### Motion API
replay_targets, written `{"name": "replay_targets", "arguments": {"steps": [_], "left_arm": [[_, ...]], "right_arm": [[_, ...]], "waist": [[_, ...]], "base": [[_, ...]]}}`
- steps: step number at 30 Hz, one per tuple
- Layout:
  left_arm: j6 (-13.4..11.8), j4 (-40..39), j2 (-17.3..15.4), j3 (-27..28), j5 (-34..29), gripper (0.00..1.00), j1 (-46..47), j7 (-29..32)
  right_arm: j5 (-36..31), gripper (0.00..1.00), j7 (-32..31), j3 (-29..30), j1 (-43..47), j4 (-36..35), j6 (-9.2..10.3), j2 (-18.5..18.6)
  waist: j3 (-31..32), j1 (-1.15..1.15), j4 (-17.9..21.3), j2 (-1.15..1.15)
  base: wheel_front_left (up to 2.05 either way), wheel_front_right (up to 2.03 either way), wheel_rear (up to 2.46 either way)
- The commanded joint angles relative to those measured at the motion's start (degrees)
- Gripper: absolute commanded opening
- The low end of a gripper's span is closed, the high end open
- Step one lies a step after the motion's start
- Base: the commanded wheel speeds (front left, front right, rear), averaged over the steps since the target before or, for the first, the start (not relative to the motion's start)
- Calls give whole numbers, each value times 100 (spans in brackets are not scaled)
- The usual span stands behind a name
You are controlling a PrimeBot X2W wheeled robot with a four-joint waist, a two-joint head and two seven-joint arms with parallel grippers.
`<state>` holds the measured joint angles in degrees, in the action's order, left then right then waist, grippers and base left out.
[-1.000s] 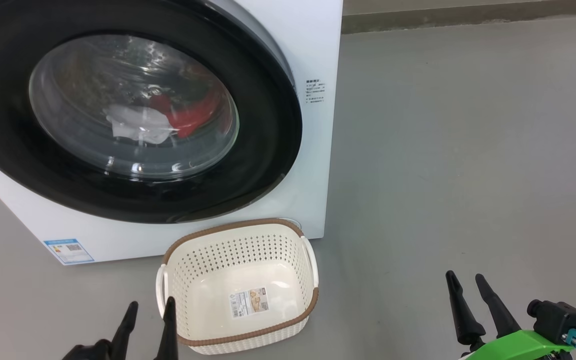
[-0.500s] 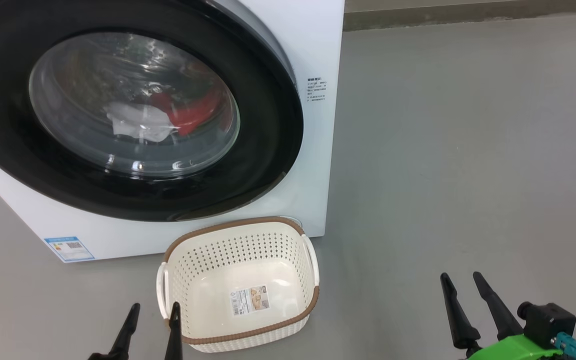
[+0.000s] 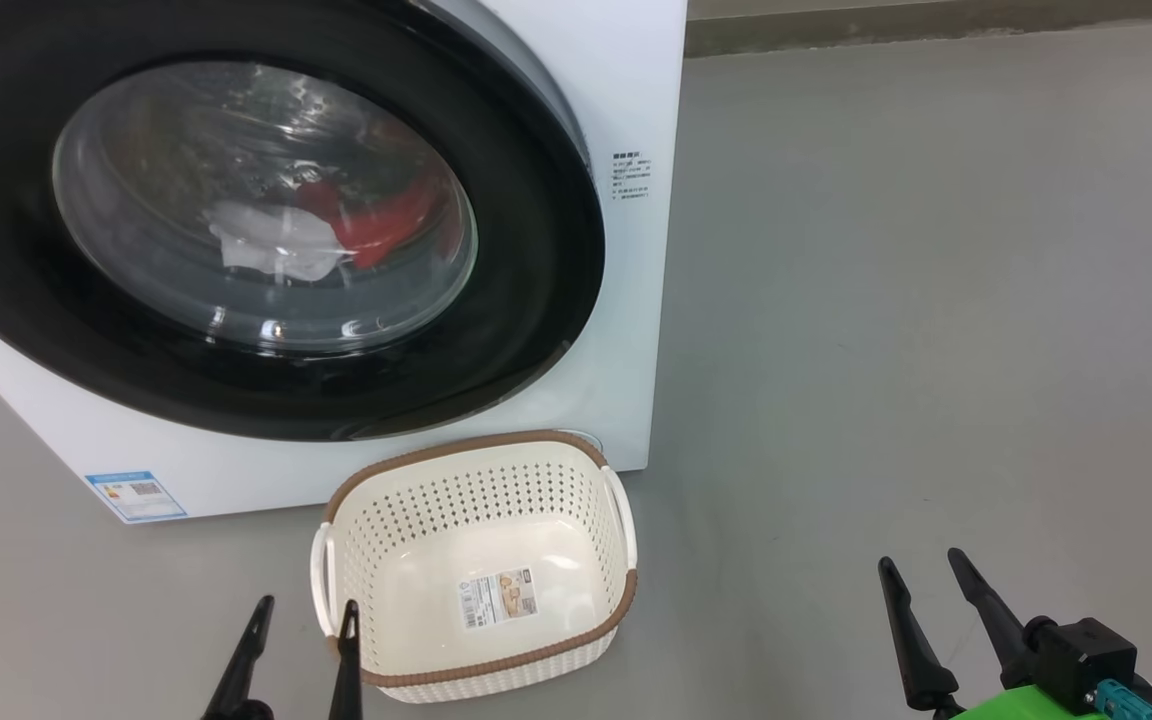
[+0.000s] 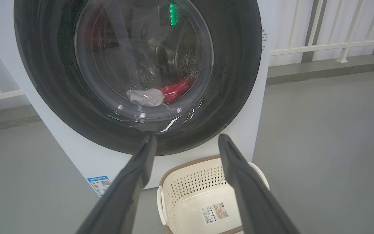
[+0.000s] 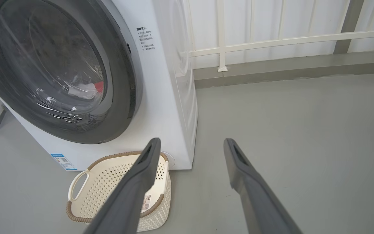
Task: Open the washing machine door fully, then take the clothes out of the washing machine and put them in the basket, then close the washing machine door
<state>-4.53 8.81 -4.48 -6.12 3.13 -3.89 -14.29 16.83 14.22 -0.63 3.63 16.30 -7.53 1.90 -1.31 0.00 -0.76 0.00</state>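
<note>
Smooth grey floor (image 3: 936, 300) with faint scuffs. Along its far edge, darker grey kerb (image 5: 287, 70); on that, white railing (image 5: 271, 41) with upright posts.

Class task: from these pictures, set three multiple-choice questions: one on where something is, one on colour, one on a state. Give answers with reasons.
1. Where does the basket stand relative to the washing machine?
A. On top of it
B. On the floor in front of it
C. Inside it

2. What colours are the clothes seen through the door?
A. Red and white
B. Blue and green
C. Black and yellow

3. The door is:
A. wide open
B. taken off
C. shut

Answers:
1 B, the basket rests on the floor at the machine's front.
2 A, a red piece lies beside a white one.
3 C, the door sits flush against the machine's front.
</note>
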Motion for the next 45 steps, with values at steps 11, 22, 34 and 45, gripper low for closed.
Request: {"name": "replay_targets", "arguments": {"steps": [11,22,34,45], "left_arm": [[29,-71,51,322,-87,100,5,-71],[72,-65,88,367,-125,100,5,-71],[126,-97,121,439,-60,100,3,-71],[252,-148,148,351,-9,100,209,-71]], "right_arm": [[59,100,78,11,-20,-139,4,98],[55,100,78,36,-24,-238,4,98],[595,0,78,-272,-386,-423,4,98],[1706,0,78,-590,-1963,-380,4,183]], "waist": [[-27,0,13,0],[-9,0,-3,0],[-26,0,-19,0],[-356,0,-223,0]], "base": [[0,0,0],[0,0,0],[0,0,0],[0,0,0]]}}
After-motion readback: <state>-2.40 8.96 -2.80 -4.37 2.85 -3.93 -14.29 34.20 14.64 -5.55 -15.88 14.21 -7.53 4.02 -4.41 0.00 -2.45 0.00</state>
